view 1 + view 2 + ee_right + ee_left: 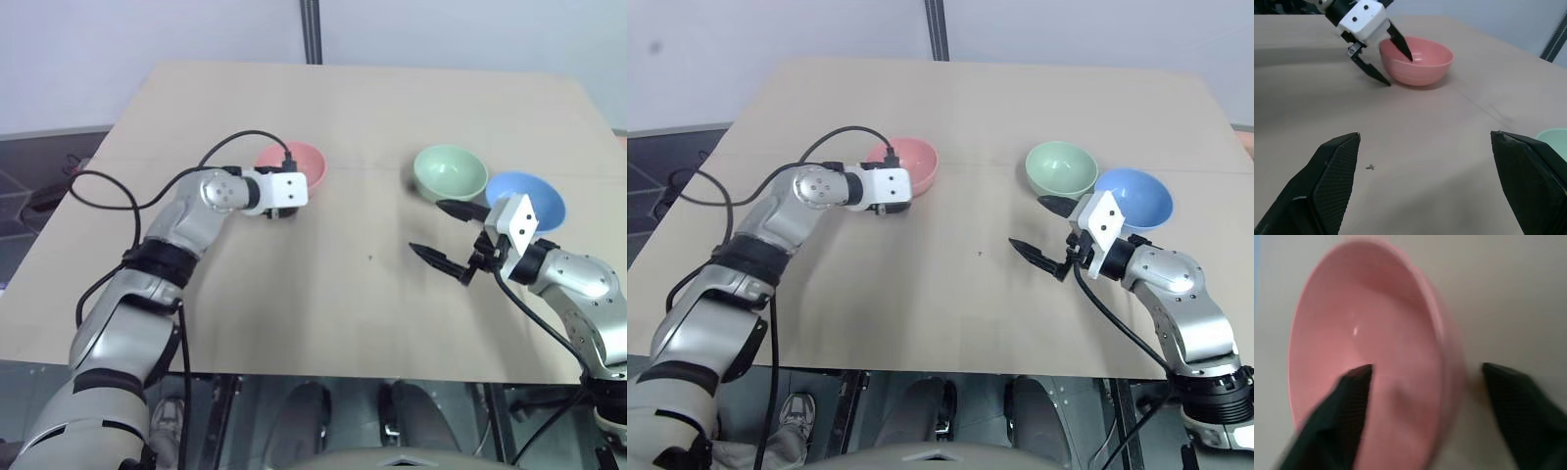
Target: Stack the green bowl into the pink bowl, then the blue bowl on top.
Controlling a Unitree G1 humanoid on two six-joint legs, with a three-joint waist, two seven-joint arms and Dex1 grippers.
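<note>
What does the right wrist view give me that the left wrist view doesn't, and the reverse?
Right wrist view: the right pincer open over bare table, an edge of the green bowl, and the left pincer from outside, one finger inside the pink bowl, one outside.

Left wrist view: a close look along its fingers straddling that bowl's wall, not yet shut on it.

Both: the pink bowl and the left pincer.

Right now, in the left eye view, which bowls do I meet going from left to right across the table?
pink bowl → green bowl → blue bowl
</note>
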